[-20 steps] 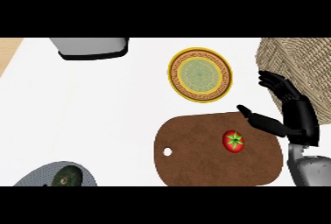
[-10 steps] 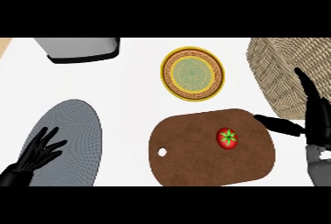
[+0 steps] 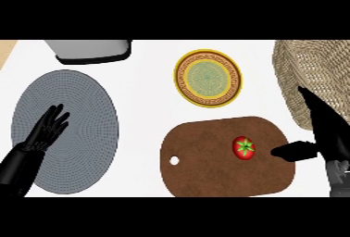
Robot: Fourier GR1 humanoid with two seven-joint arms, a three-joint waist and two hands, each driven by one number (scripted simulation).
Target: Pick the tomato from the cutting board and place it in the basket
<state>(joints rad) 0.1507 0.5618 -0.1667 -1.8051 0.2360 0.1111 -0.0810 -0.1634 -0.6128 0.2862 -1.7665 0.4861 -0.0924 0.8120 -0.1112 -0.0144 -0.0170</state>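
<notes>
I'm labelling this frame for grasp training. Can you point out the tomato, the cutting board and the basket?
tomato (image 3: pixel 244 148), head view, on its green stem star.
cutting board (image 3: pixel 212 173), head view, on bare brown wood left of the tomato.
basket (image 3: pixel 308 69), head view, on its woven wall at the upper right.

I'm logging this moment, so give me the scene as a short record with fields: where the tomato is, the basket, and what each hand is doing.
tomato: red tomato on the brown wooden cutting board
basket: woven wicker basket at the right edge
right hand: black right hand open beside the tomato, thumb pointing at it, not touching
left hand: black left hand open over the grey round mat
other: yellow patterned plate
</notes>
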